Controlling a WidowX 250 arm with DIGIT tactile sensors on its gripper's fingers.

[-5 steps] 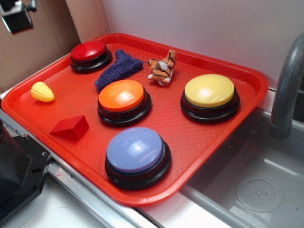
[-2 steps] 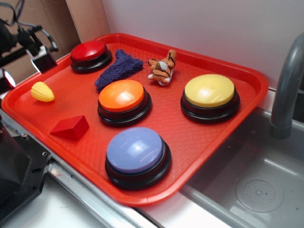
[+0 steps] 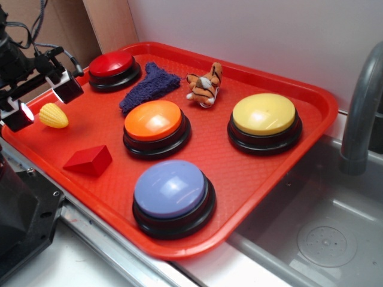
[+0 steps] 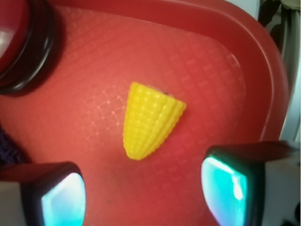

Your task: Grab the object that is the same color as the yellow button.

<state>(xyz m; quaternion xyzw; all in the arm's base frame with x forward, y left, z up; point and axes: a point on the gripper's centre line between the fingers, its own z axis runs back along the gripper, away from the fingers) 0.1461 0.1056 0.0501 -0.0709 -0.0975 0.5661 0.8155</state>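
While the red tray [image 3: 311,113] carries everything, the yellow button [image 3: 264,115] sits toward its right side, well apart from the yellow corn toy [image 3: 53,115] by the left rim. On the wrist camera the corn toy's [image 4: 151,120] long axis runs top to bottom, narrow tip pointing down toward the gripper [image 4: 141,190]. Fingers spread wide, nothing pinched, hovering just beside the toy!

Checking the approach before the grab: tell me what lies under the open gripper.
Below the gripper lies the yellow corn toy, flat on the bare red tray, ahead of the two spread fingers, untouched. Whatever sits directly beneath the fingers themselves is covered.
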